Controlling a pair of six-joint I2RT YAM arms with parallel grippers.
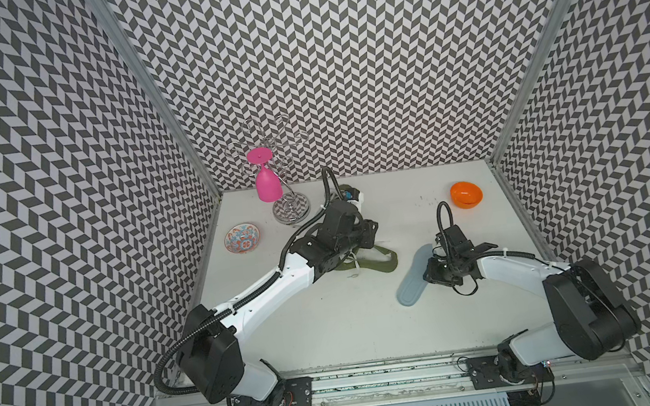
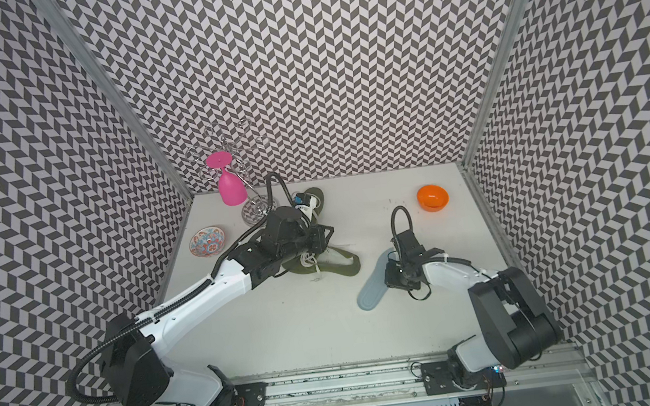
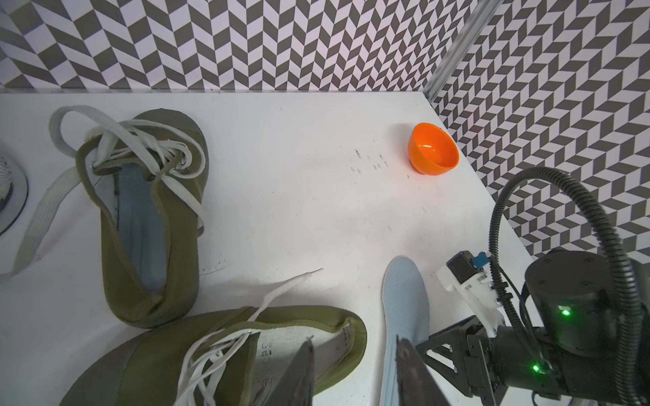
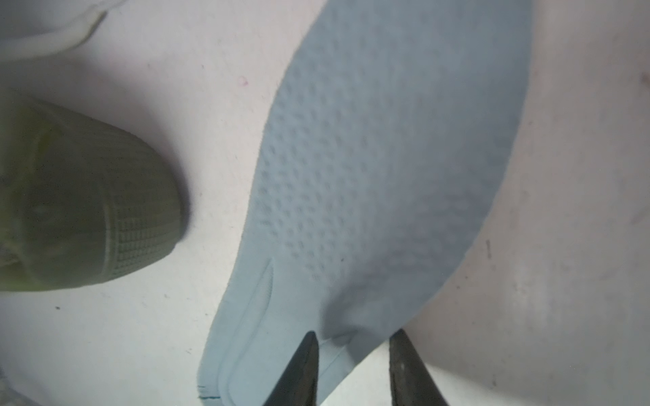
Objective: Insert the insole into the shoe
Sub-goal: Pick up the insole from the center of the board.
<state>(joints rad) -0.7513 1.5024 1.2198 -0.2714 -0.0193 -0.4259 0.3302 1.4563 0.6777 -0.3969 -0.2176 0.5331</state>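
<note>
Sitting round the insole point(image 4: 387, 158) edge, the right gripper point(image 4: 355, 334) jaws are apart; the left gripper point(image 3: 354, 340) jaws are apart above the shoe point(image 3: 158, 351).

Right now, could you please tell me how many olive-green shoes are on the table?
2. The far shoe lies near the back wall, a blue insole inside it; the near shoe lies beneath the left gripper, beside the loose insole. None seems hidden.

orange bowl point(image 1: 466, 194) upright — pink glass point(image 1: 266, 179) inverted on rack point(image 1: 291, 210), patterned saucer point(image 1: 242, 237)
</note>
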